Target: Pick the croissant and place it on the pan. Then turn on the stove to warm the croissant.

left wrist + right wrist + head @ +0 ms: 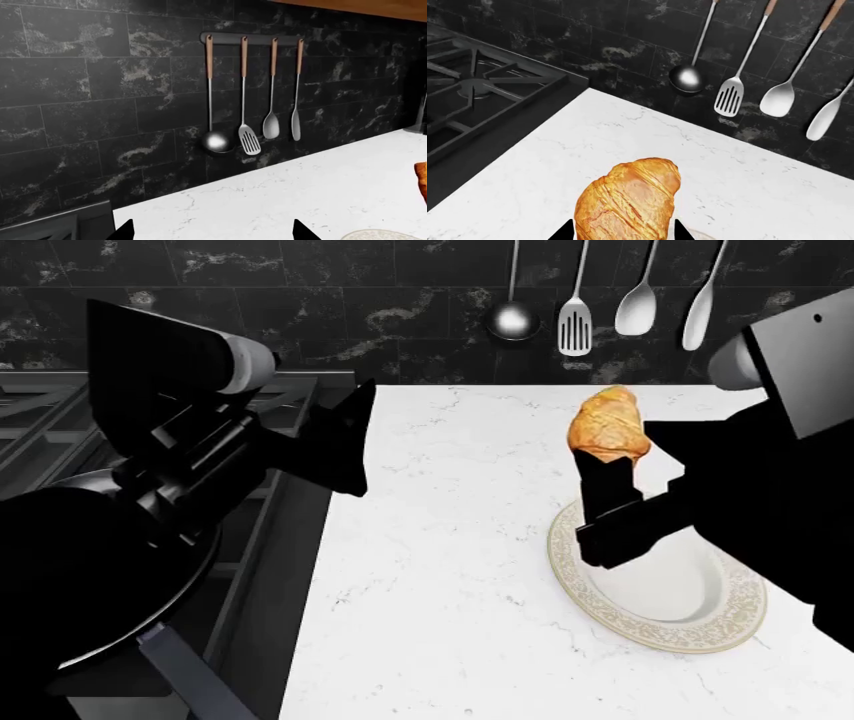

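Observation:
The golden croissant (pixel 610 425) hangs upright in the air, and my right gripper (pixel 611 472) is shut on its lower end just above the cream plate (pixel 694 632). In the right wrist view the croissant (pixel 629 199) fills the gap of the right gripper (pixel 622 233). The black pan (pixel 147 620) sits on the stove (pixel 274 540) at the lower left, largely hidden by my left arm; its grey handle (pixel 184 670) points toward me. My left gripper (pixel 358 440) hovers open over the counter's edge beside the stove. Nothing lies within the left gripper (pixel 215 233).
A ladle (pixel 513 320), slotted turner (pixel 575 328) and two spoons hang on the black marble backsplash. The white marble counter (pixel 441 570) runs between stove and plate. Stove grates (pixel 474 85) lie left of the counter. The plate rim (pixel 383 235) shows by the right gripper.

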Controlling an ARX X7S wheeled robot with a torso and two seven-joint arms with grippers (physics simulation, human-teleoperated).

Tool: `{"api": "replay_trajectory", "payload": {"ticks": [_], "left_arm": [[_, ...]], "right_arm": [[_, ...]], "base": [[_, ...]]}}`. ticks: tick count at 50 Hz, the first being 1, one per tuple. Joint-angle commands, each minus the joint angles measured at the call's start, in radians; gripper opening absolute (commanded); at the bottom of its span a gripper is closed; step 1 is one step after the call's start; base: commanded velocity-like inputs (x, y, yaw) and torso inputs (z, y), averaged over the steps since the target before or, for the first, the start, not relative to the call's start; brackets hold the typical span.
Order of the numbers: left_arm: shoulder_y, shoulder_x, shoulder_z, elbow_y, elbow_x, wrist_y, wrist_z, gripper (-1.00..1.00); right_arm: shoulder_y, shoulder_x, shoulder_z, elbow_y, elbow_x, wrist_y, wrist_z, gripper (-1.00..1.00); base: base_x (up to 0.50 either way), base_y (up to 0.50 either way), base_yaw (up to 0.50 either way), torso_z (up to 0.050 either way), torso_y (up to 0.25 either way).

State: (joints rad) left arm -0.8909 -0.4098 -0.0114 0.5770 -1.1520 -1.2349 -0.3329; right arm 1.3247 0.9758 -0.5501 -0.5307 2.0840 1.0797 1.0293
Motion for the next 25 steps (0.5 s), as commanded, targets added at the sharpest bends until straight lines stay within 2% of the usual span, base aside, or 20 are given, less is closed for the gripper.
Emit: {"api": "replay_trajectory", "payload": {"ticks": [1, 14, 25], "left_arm": [[-0.003, -0.004, -0.008, 0.009, -0.026, -0.003, -0.016, 1.00], [0.005, -0.014, -0.015, 0.022, -0.048, 0.003, -0.024, 1.00], [0.003, -0.018, -0.013, 0.022, -0.059, 0.006, -0.034, 1.00]], "right_arm": [[0.050, -0.014, -0.002, -0.019, 0.017, 0.007, 0.012, -1.00], [0.075, -0.021, -0.015, -0.039, 0.040, 0.001, 0.038, -1.00], [0.087, -0.023, -0.027, -0.041, 0.044, 0.007, 0.042, -1.00]], "base": [[0.00, 0.00, 0.00, 0.000, 0.000], [0.00, 0.02, 0.00, 0.000, 0.000], [0.00, 0.50, 0.00, 0.000, 0.000]]}}
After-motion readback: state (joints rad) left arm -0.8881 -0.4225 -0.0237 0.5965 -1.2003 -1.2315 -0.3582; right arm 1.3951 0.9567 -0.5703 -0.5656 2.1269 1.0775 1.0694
